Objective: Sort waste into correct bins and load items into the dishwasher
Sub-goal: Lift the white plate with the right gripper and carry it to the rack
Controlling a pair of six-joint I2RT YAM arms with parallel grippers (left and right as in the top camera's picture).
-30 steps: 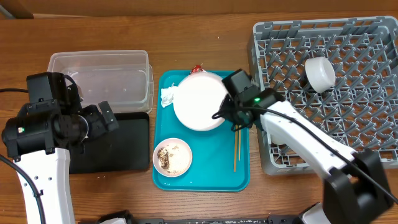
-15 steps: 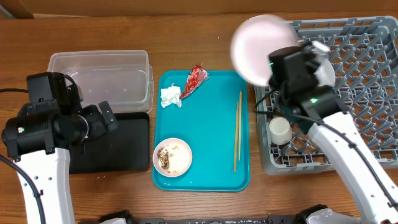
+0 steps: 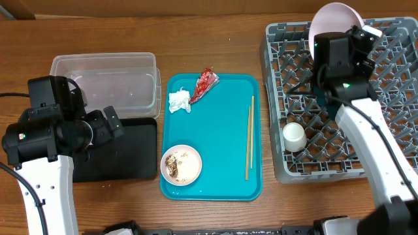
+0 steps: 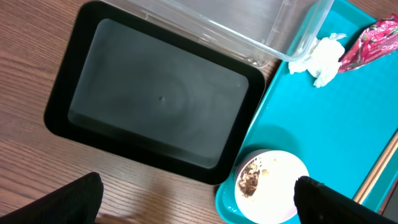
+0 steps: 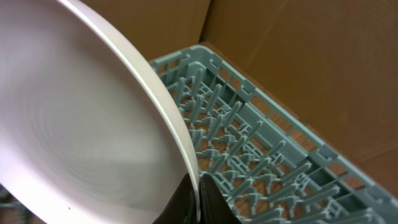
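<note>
My right gripper (image 5: 198, 190) is shut on the rim of the round white plate (image 3: 332, 21), holding it tilted on edge over the far side of the grey dish rack (image 3: 277, 98). In the right wrist view the plate (image 5: 81, 124) fills the left, with rack pegs (image 5: 249, 143) behind it. A small white cup (image 3: 294, 136) sits in the rack. On the teal tray (image 3: 222, 130) lie the red wrapper (image 3: 205, 83), the white tissue (image 3: 179, 101), the chopsticks (image 3: 249, 137) and a white bowl (image 3: 181, 164) with food scraps. My left gripper (image 4: 199, 205) hangs open over the table by the black tray (image 4: 155, 106).
The clear tub (image 3: 104, 81) stands at the far left, with the black tray (image 3: 134, 153) just in front of it. Both stand close to the teal tray's left side. Brown cardboard walls rise behind the rack in the right wrist view.
My right gripper lifted the plate off the teal tray, carried it right and tipped it up over the rack. This uncovered the wrapper. The left arm stayed still.
</note>
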